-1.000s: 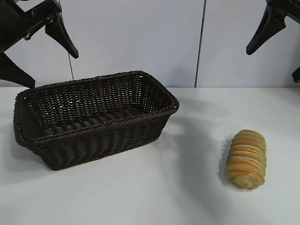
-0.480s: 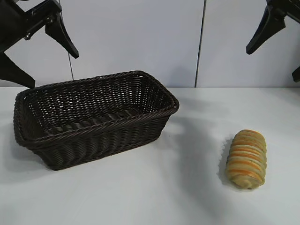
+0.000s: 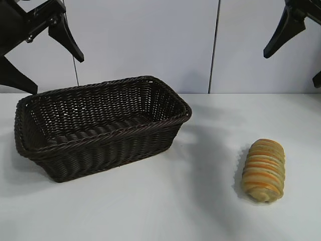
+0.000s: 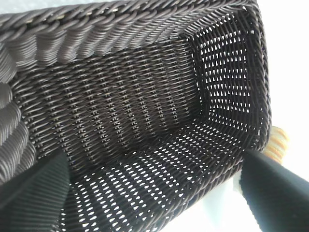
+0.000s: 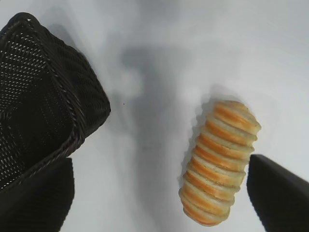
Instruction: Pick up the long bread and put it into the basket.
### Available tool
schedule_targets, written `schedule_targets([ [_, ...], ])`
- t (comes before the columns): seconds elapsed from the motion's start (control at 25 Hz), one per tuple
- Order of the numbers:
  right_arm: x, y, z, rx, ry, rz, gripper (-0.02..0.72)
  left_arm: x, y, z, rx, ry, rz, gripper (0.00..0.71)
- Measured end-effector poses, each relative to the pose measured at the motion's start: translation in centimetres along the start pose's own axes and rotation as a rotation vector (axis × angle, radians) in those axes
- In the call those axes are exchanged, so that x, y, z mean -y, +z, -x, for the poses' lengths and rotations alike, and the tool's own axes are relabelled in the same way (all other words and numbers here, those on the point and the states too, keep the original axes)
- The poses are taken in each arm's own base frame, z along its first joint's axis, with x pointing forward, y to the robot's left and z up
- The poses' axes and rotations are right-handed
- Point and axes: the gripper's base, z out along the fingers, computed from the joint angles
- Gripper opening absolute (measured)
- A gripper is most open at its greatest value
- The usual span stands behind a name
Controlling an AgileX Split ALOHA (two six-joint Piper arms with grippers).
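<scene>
While both arms are held high above the white desk [image 3: 165, 201], nothing is gripped by either one. The left hand [image 3: 47, 55] is seen at the upper left of the exterior frame, above the near-left end of the basket [image 3: 100, 125], with its black fingers [image 3: 67, 40] spread wide apart. The right hand [image 3: 296, 45] is seen at the upper right corner, also spread wide and empty. The long bread [image 3: 264, 169] is found lying on the desk at the lower right of the frame, well apart from the basket, its ridged golden segments crossed by orange stripes. The dark-brown wicker basket is set at the left and centre, upright, with its woven floor bare. In the right wrist view the loaf is framed between the two dark fingertips [image 5: 282, 191], with the basket's corner at the left edge.
</scene>
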Motion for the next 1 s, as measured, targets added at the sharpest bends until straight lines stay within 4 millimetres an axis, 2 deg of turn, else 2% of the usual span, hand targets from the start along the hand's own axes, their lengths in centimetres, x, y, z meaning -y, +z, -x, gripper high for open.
schedule_targets([
  [0.32,0.0,0.0,0.0,-0.001,-0.001,-0.001,0.695,-0.2,0.0,-0.6,-0.068,0.025,0.022,0.694],
  [0.52,0.0,0.0,0.0,-0.001,-0.002,-0.001,0.695,-1.2,-0.2,-1.2,-0.137,0.074,0.124,0.694],
  [0.76,0.0,0.0,0.0,-0.004,-0.004,0.000,0.695,-2.7,-0.3,-1.0,-0.128,0.095,0.292,0.694],
  [0.84,0.0,0.0,-0.1,-0.009,-0.004,0.001,0.695,-3.3,0.4,-0.8,-0.130,0.092,0.314,0.694],
  [1.0,0.0,0.0,-0.2,-0.023,-0.005,0.003,0.695,-4.7,3.2,-0.7,-0.172,0.071,0.335,0.694],
])
